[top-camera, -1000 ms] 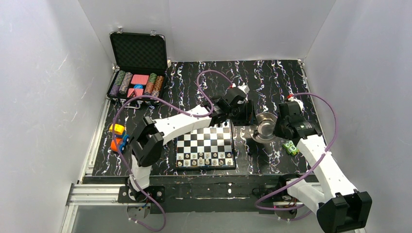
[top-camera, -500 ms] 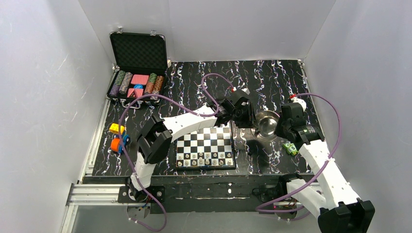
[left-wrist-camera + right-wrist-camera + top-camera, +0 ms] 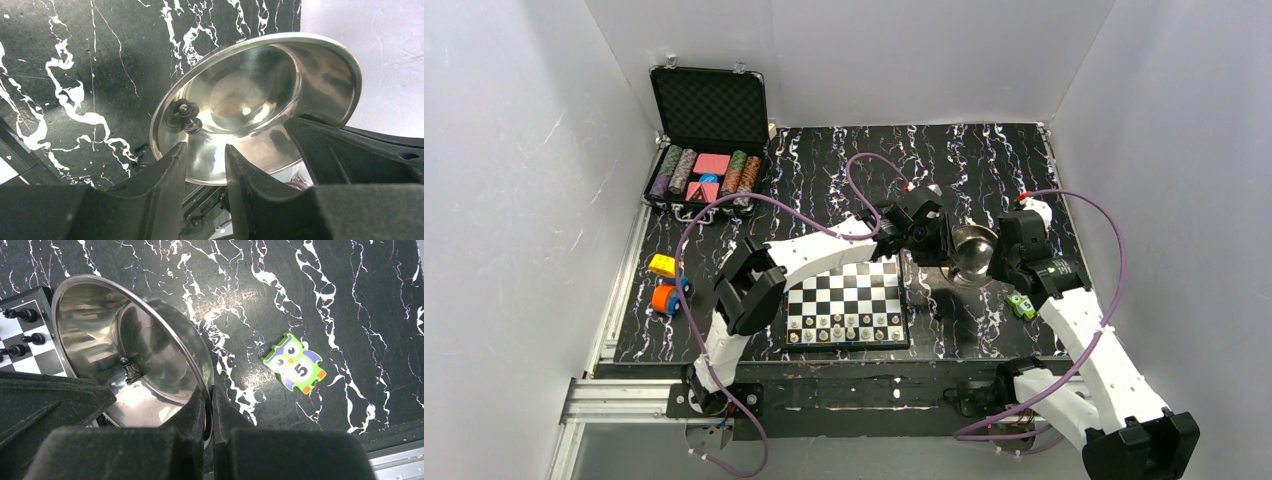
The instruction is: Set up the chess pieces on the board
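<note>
Piece [image 3: 186,116] inside bowl [image 3: 280,75], wrist views only

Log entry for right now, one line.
left end effector: open, empty, at steel bowl | right end effector: shut on bowl rim, bowl tilted | black chess piece: inside bowl

**Top external view:** fixed high above and behind the arm bases [image 3: 712,388], looking forward and down over the whole tabletop [image 3: 984,160]. The steel bowl [image 3: 971,255] sits right of centre, small and distant.

**Left wrist view:** very near the bowl, on its left, facing into its hollow. The left tool [image 3: 205,150] fills the lower edge.

**Right wrist view:** equally near, on the bowl's right, looking down past the right tool [image 3: 207,395] onto the tabletop beyond.

**Shared field:** all three views take in the bowl. Both wrist views also show the dark chess piece [image 3: 186,117] inside it — seen from opposite sides.
</note>
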Robot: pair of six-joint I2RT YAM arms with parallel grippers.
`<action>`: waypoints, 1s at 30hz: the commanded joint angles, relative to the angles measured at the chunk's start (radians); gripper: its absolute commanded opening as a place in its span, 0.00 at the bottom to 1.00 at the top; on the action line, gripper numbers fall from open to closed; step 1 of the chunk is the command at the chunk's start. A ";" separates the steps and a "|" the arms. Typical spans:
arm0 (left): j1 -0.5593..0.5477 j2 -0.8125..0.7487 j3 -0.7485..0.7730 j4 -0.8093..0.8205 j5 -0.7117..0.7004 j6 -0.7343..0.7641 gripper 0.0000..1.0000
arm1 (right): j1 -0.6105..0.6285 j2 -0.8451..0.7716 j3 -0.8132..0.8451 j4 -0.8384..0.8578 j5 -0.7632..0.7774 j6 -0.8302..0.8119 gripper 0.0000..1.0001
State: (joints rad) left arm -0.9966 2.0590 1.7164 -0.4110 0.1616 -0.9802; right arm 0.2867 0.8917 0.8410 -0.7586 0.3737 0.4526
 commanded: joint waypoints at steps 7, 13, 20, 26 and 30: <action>-0.009 0.020 0.040 -0.025 0.024 -0.028 0.35 | 0.032 0.001 0.055 0.050 0.061 -0.002 0.01; -0.010 0.038 0.043 -0.026 0.032 -0.049 0.34 | 0.052 0.009 0.071 0.053 0.077 -0.002 0.01; -0.008 0.044 0.040 -0.033 0.032 -0.054 0.34 | 0.070 0.010 0.080 0.053 0.101 -0.001 0.01; -0.008 0.052 0.038 -0.035 0.035 -0.064 0.34 | 0.082 -0.003 0.081 0.062 0.111 0.001 0.01; -0.008 0.062 0.041 -0.035 0.039 -0.071 0.34 | 0.087 -0.006 0.084 0.064 0.112 0.001 0.01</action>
State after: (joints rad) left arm -1.0000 2.1059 1.7313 -0.4156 0.1925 -1.0420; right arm 0.3668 0.9096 0.8623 -0.7563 0.4427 0.4446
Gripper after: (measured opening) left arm 0.342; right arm 0.066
